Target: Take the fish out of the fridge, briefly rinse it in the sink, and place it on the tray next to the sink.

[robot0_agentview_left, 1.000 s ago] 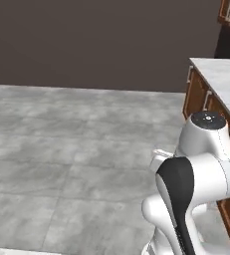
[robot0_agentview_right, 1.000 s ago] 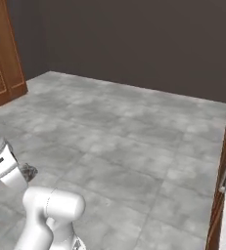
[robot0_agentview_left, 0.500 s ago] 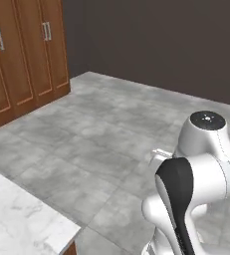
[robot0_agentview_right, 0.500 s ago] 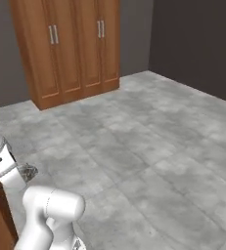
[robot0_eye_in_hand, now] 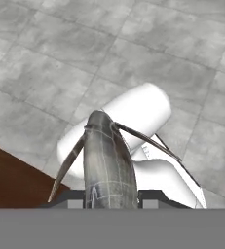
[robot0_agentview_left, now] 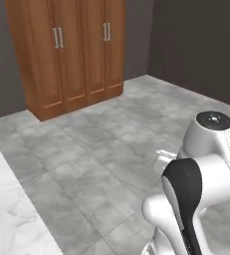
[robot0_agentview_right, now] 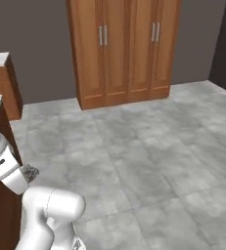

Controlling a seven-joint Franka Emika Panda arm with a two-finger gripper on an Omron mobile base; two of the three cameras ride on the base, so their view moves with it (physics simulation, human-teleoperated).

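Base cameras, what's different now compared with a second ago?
The whole scene has swung round, so the base has turned; nothing in the room moved by itself. A dark wall and a counter corner filled the views before; now the wooden cupboard stands ahead across the grey floor. The arm kept its folded pose, and the gripper holds the fish.

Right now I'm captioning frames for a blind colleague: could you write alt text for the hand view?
A dark grey fish with thin fins sticks up from the gripper, which is shut on it, above a grey tiled floor. A brown wooden surface sits at lower left.
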